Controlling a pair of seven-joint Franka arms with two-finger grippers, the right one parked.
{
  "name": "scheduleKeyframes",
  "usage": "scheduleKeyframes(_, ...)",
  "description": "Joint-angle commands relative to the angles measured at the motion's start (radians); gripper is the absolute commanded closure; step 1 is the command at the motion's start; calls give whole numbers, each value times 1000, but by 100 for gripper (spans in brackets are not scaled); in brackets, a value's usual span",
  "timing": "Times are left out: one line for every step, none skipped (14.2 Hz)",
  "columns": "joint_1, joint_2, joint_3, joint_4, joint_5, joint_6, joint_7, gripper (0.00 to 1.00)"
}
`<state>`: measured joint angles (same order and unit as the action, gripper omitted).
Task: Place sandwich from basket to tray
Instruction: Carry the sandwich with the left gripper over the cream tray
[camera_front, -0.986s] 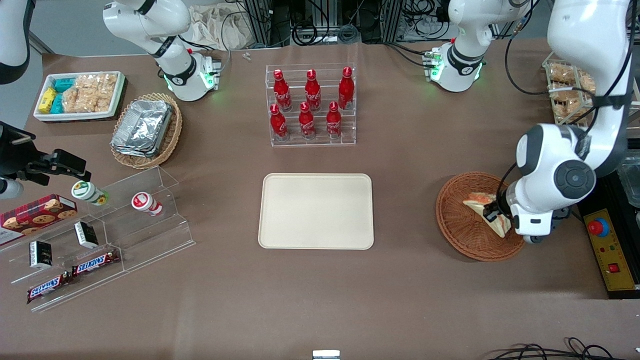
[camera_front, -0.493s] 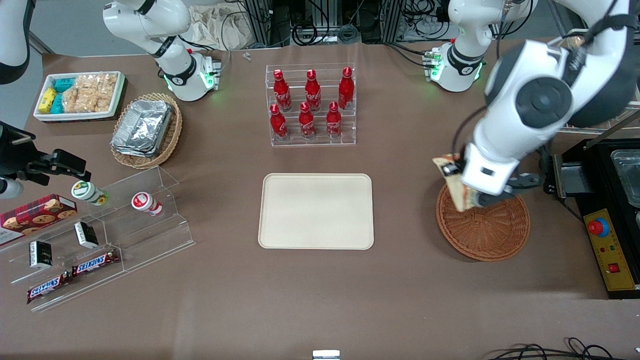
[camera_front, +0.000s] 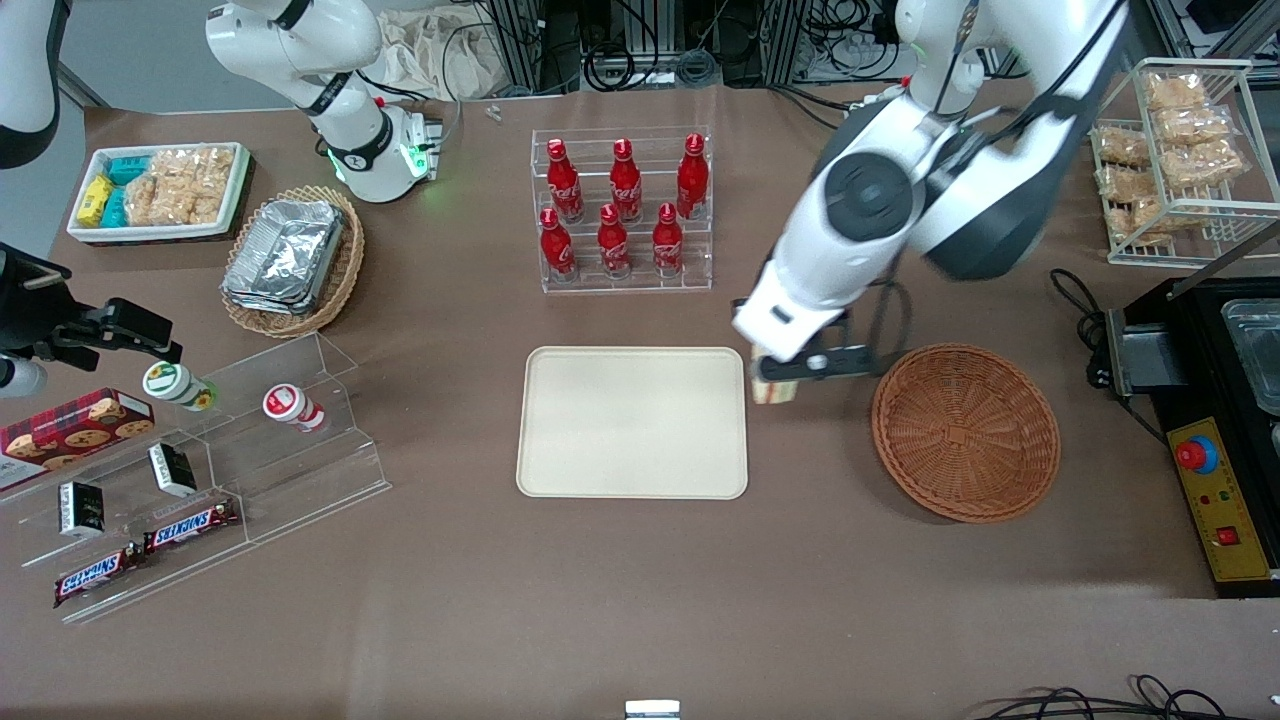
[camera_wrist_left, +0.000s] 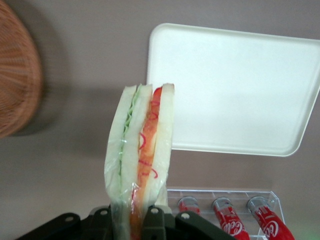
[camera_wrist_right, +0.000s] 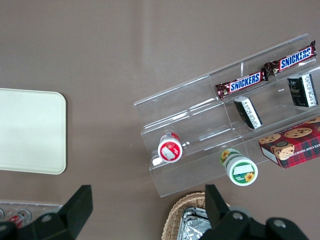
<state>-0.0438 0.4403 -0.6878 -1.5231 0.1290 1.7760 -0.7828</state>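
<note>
Between basket (camera_front: 965, 432) and tray (camera_front: 632, 422), my tool (camera_front: 778, 378) is clamped on the sandwich (camera_wrist_left: 141, 165), carrying it above the worktop. Basket's empty now, so lifting's done; only the drop-off remains.

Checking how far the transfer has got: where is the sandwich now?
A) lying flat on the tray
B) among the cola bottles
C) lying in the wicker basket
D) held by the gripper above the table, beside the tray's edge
D: the gripper clamps the sandwich in the air between the basket and the tray.
</note>
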Motion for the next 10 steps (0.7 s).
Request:
scheduleKeyframes(-63,115,4,41,29,66,-35,100)
scheduleKeyframes(-79,158,4,41,58,115,-44,100)
scheduleKeyframes(-85,193,4,41,95,158,-59,100)
scheduleKeyframes(-85,228,4,40,130,199,-62,100)
scheduleKeyframes(-85,260,4,41,159,236,-61,100)
scheduleKeyframes(-85,284,4,41,187,267,-59,100)
scheduleKeyframes(-85,305,4,41,213,292,-55,100)
scheduleKeyframes(-85,325,5,43,237,312,-55,100)
scheduleKeyframes(-85,345,5,43,266,332,-56,100)
scheduleKeyframes(-85,360,5,44,291,347,-58,100)
